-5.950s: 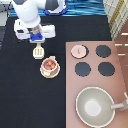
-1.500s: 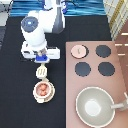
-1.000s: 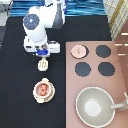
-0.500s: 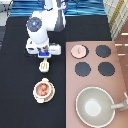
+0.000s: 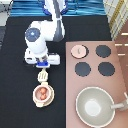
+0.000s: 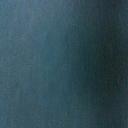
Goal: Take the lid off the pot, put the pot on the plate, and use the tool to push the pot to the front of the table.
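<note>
The lid (image 5: 79, 50) lies off the pot, resting on the stove top (image 5: 120, 62) at its corner nearest the desk's middle, beside the black burners (image 5: 103, 51). The pot (image 5: 43, 93), with reddish round pieces inside, sits on the plate (image 5: 35, 100) toward the desk's (image 5: 15, 75) bottom edge in the exterior view, left of the stove. The spatula (image 5: 43, 76) is just above the pot, its slotted head near or touching the pot's rim. The pincer (image 5: 43, 64) holds the spatula by its handle. The wrist view shows only a dim blue-grey blur.

Risks, as I judge them: the spatula's head is narrow against a round pot, so an off-centre push could make the pot swivel aside or slide off the plate instead of travelling with it. A loose hold on the short handle could let the tool twist. Pressing too low could tip the plate's rim. The large grey sink (image 5: 96, 105) stands well clear to the right.
</note>
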You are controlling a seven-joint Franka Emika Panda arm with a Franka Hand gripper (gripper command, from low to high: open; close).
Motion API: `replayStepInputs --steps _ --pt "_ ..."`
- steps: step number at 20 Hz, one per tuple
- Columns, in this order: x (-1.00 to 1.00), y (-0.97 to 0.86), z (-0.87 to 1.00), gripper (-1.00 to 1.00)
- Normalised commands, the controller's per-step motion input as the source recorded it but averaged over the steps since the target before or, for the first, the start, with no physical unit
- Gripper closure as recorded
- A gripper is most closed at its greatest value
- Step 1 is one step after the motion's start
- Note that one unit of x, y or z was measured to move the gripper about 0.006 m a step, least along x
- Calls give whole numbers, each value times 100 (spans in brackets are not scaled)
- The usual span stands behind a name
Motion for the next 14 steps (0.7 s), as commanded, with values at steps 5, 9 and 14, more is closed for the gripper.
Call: replayStepInputs --steps 5,9,14 --pt "99 -3 11 100" --pt "100 0 37 100" --pt "100 -4 49 100"
